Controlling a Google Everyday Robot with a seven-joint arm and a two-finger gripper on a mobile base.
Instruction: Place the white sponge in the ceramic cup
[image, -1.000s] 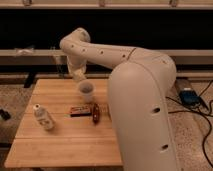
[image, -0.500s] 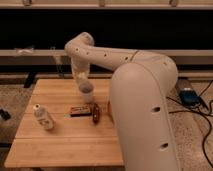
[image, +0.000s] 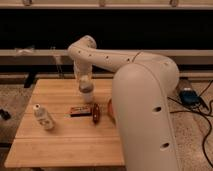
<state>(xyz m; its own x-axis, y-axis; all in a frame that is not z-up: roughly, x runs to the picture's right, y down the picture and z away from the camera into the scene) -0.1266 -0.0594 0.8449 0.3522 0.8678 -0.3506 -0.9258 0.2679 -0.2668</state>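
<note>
Bottle (image: 43, 117) upright near desk (image: 55, 145) left edge. Dark bar (image: 79, 111) flat mid-desk. Gripper (image: 85, 88) directly over cup (image: 88, 96) toward back edge; fingers: cannot tell. Sponge not visible; cup contents hidden. Orange bowl (image: 108, 108) at right edge, mostly behind the arm.

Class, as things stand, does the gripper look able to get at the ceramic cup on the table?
Probably yes. The gripper hangs right over the ceramic cup on the wooden table, and nothing stands between them; the brown bar and the white bottle lie off to the side.
</note>
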